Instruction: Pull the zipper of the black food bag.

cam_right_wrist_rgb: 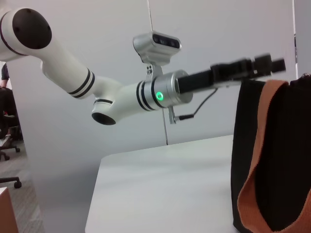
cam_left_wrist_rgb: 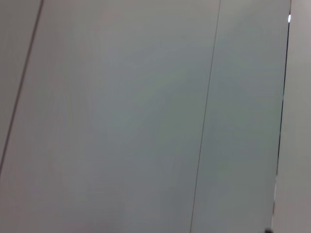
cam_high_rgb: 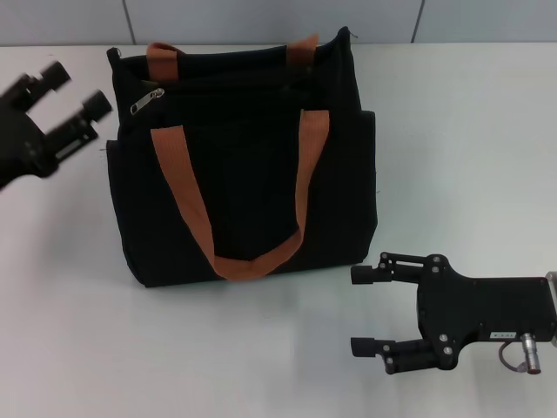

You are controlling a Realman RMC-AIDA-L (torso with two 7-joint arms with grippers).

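Note:
The black food bag stands upright on the white table, with two orange-brown strap handles. The zipper, a small silver slider with a pull tab, sits at the bag's top left corner. My left gripper is open and hovers just left of that corner, apart from the bag. My right gripper is open and empty, low over the table by the bag's front right corner. The right wrist view shows the bag and the left gripper above its top edge. The left wrist view shows only wall.
A grey panelled wall runs behind the table's far edge. The left arm reaches in from beyond the table's left edge.

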